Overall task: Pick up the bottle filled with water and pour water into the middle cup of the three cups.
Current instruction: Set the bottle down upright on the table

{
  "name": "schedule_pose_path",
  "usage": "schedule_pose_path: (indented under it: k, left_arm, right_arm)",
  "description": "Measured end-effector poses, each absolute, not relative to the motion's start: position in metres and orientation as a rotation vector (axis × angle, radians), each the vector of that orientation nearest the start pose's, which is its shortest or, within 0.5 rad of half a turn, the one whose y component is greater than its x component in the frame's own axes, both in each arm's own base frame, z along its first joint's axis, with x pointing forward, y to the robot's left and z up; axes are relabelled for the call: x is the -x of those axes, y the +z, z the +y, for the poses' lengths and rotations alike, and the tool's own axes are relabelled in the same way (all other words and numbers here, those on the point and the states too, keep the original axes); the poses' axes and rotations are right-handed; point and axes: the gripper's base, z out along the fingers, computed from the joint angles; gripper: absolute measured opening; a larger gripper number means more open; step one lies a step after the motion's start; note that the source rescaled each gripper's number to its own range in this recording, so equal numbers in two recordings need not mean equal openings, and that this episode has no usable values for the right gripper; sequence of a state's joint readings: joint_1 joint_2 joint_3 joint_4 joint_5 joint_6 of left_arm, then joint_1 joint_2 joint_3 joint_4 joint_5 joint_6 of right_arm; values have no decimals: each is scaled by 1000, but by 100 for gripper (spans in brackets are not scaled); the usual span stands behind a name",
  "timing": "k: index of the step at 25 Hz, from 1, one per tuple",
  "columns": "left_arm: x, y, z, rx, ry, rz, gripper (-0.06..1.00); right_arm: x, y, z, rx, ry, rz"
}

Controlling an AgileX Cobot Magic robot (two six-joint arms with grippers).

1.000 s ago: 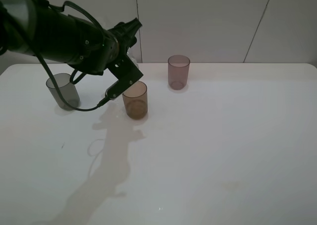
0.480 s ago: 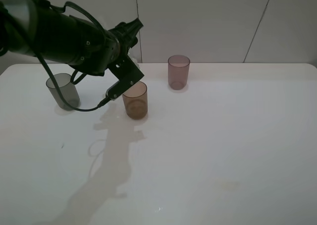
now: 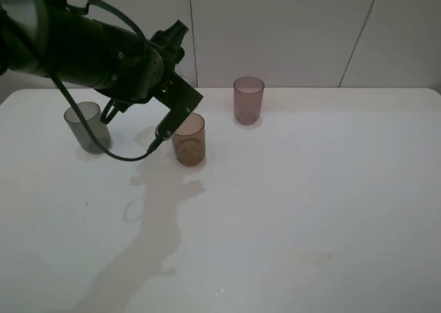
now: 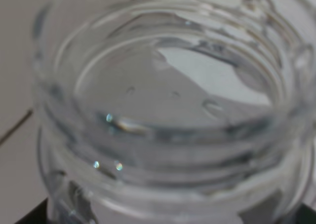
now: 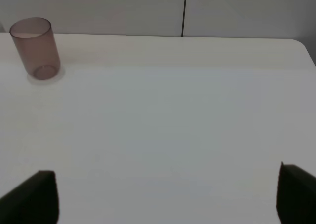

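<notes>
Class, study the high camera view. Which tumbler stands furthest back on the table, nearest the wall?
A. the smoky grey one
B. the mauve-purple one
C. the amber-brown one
B: the mauve-purple tumbler stands furthest back, with the smoky grey tumbler further forward and the amber-brown tumbler nearest the front.

No lettering, label, brand or number is legible on the small clear colourless plastic bottle (image 4: pixel 158 110), the smoky grey plastic tumbler (image 3: pixel 87 125), the amber-brown plastic tumbler (image 3: pixel 188 139), the mauve-purple plastic tumbler (image 3: pixel 248 100) or the white tabletop (image 3: pixel 310 189).
</notes>
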State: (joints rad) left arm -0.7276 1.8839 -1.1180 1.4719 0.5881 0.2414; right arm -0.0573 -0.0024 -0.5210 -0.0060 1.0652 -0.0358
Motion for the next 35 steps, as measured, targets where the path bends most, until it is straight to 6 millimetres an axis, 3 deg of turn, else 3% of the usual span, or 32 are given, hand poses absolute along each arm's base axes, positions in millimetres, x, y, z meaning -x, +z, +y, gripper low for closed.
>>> schedule_pose_path:
  k: [2,5,9,11,13,15,24,30,35]
  left_arm:
    - [-320,194,-218,2761,-1430,-1935,1]
    - [-318,207,-212,2476,-1276,-2579,1]
    - [-316,225,-203,1852,-1010,-3346,1]
    - [-316,232,-196,1464,-866,-3627,1]
    - [-313,237,-193,1200,-756,-3780,1]
    - [-309,233,-190,1060,-651,-3844,1]
    - [-293,197,-183,826,-244,-3837,1]
    - [-291,182,-173,741,-7,-3811,1]
    - [-297,180,-166,790,117,-3788,1]
  right_arm:
    - [8,283,0,-22,-66,2026]
    - [8,283,0,-22,-66,2026]
    - [8,283,0,-22,-59,2026]
    - [8,283,0,-22,-66,2026]
    - [8,283,0,-22,-66,2026]
    - [8,283,0,-22,-66,2026]
    - [8,283,0,-22,-66,2026]
    - [8,283,0,-22,-66,2026]
    - [8,283,0,-22,-66,2026]
